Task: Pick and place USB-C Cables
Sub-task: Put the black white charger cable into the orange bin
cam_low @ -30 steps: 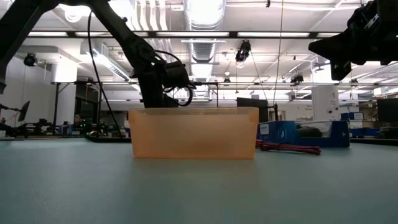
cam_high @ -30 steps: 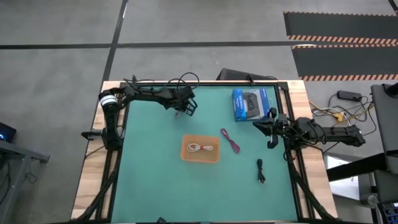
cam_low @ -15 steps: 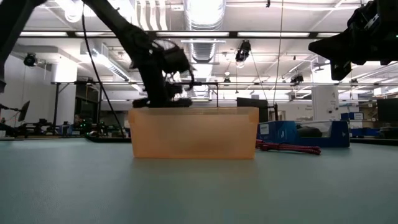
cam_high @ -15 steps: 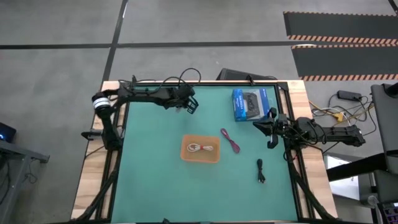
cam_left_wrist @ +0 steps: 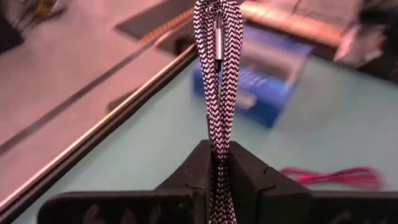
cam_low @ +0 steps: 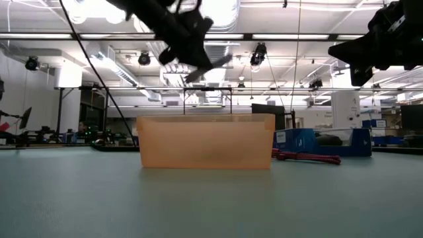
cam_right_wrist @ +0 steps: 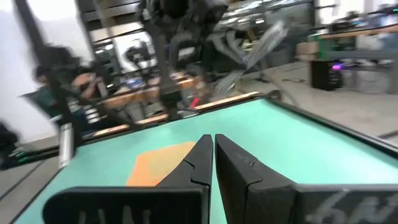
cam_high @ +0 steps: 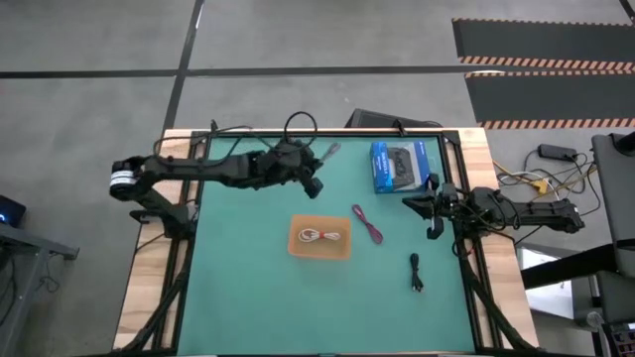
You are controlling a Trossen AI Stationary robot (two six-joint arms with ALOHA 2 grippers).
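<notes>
High view: the left tool hangs over the far part of the green worktop, pinching the silver-grey cable. The white cable lies in the orange tray at the middle. The magenta cable lies just beside the tray; the black cable is well apart, near the right edge. The right tool, pressed together and holding nothing, waits by the blue box.

Low view: the left tool is raised well above the tray, the grey cable jutting from it. The magenta cable rests on the worktop beside the tray.

Left wrist view: the jaws close on the braided cable, which stands up over the box and the magenta cable.

Right wrist view: the fingers meet, empty; the tray lies ahead.

Progress: by my reading, one cable placed, one in the air not yet over the tray, two untouched.
</notes>
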